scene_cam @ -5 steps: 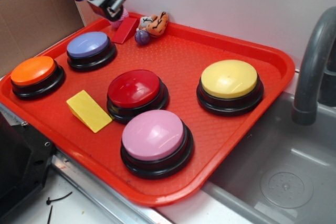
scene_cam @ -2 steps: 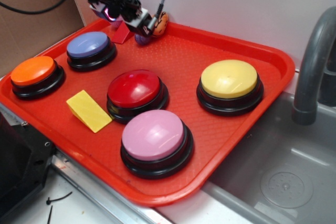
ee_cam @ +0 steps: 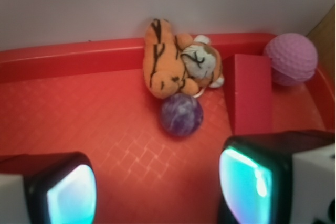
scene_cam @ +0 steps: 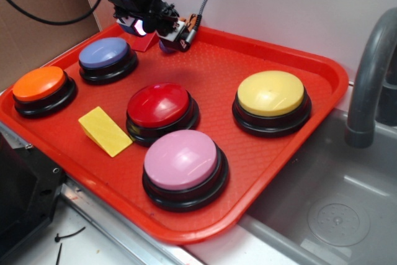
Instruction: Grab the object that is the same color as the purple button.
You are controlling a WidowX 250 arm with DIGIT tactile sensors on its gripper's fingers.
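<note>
— Since the hand (ee_cam: 157, 187) has its fingers spread and nothing between them, where does the ball sit from it?

— Straight ahead and a touch right of centre. The small purple ball (ee_cam: 181, 114) rests on the red tray (ee_cam: 79, 108), well short of both fingertips (ee_cam: 68, 192). Being round, it offers no axis to line up with.

— Crowding?

— Considerable. The striped tiger toy (ee_cam: 176, 64) touches the ball on its far side; the red wedge (ee_cam: 251, 93) stands just beside it on the right, the pink dimpled ball (ee_cam: 292, 57) beyond. The tray's back rim lies close behind.

— Open room?

— Left and near sides. From the exterior view the hand appears almost above it, though the arm partly hides the ball. It matches the periwinkle button (scene_cam: 104, 53).
</note>
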